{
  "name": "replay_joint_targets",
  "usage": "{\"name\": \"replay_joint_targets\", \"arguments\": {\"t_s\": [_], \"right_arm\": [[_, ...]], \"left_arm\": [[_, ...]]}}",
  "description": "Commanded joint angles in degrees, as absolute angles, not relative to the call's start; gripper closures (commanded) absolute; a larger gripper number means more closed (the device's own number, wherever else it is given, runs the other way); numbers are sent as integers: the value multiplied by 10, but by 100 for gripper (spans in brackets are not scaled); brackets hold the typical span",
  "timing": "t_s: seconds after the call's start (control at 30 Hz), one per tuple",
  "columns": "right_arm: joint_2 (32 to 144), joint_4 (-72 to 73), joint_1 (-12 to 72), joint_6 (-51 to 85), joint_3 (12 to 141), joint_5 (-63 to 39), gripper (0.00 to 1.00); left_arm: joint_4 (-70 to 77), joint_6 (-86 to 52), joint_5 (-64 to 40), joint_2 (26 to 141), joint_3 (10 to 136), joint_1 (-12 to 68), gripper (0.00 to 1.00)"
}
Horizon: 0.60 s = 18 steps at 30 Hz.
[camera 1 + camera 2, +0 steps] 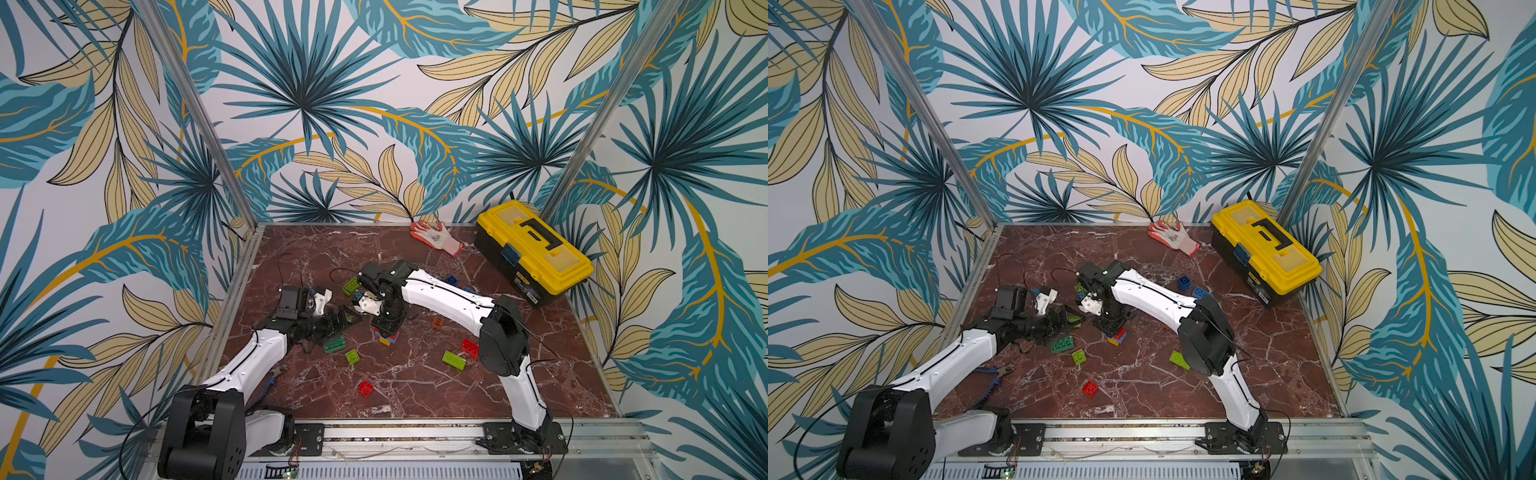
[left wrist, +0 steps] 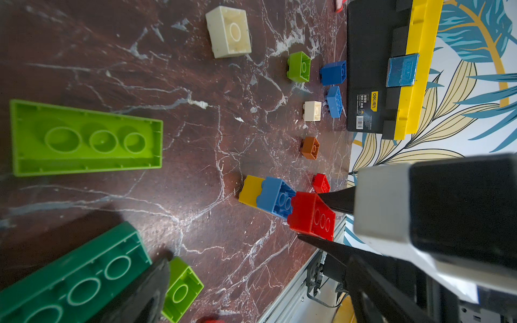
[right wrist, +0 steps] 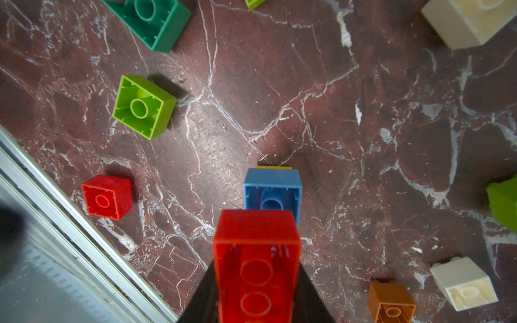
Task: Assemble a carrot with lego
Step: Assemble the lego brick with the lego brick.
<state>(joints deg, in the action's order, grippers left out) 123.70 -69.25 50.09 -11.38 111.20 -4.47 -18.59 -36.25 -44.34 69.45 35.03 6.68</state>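
While the right arm [image 1: 449, 297] reaches from the near right corner with its wrist bent straight down, the right gripper [image 3: 256, 279] has its fingers clamped on a red oblong plastic brick [image 2: 310, 216]. That brick tops a blue brick [image 3: 272, 190] and a yellow brick [image 2: 250, 190], stacked near the middle of the marble surface [image 1: 415, 386]. Stretched low from the near left corner, the left gripper [image 1: 334, 313] gapes wide, holding nothing, beside a dark green oblong brick [image 1: 335, 345].

A red oblong brick [image 3: 256, 265], hollow side showing, tops a blue brick [image 3: 272, 193] and a yellow brick [image 2: 250, 190] in a small stack [image 1: 388, 336]. Near that stack lie loose bricks: a dark green oblong [image 1: 335, 345], a light green square [image 1: 352, 356], a red square [image 1: 365, 388], an orange brick [image 1: 437, 322] and a cream brick [image 2: 312, 111].
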Motion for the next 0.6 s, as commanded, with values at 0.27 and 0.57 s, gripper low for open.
{"name": "replay_joint_targets", "arguments": {"t_s": [0.27,0.57], "right_arm": [[1254,-681,499,-118,1105,-39,78],[1255,-674,494,-120,1096,-41,78]], "left_arm": [[-172,-350,-449,700,349,68,1],[-172,-350,-449,702,350,68,1]]}}
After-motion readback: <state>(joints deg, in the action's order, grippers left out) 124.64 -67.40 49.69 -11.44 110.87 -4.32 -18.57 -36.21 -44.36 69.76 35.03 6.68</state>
